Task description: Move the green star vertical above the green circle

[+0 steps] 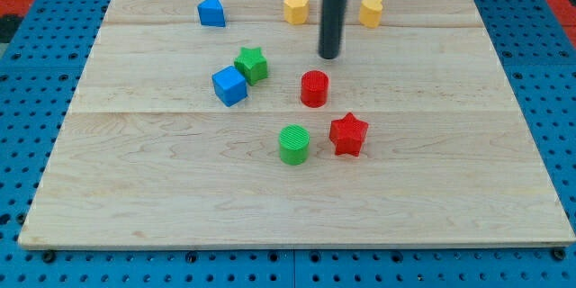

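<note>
Light, rigid and apt to spin, the green star (252, 64) sits at eleven o'clock from the green circle (294, 144), touching the blue cube (229, 85); my tip (330, 56), gripperless, should push its left flank.

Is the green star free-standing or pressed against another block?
Pressed: the green star touches the blue cube at its lower-left. My tip stands apart, to the view's right.

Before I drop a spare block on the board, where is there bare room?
The whole strip below the green circle and red star is bare, as are both side margins. It is crowded mid-board around my tip, the green star and blue cube.
</note>
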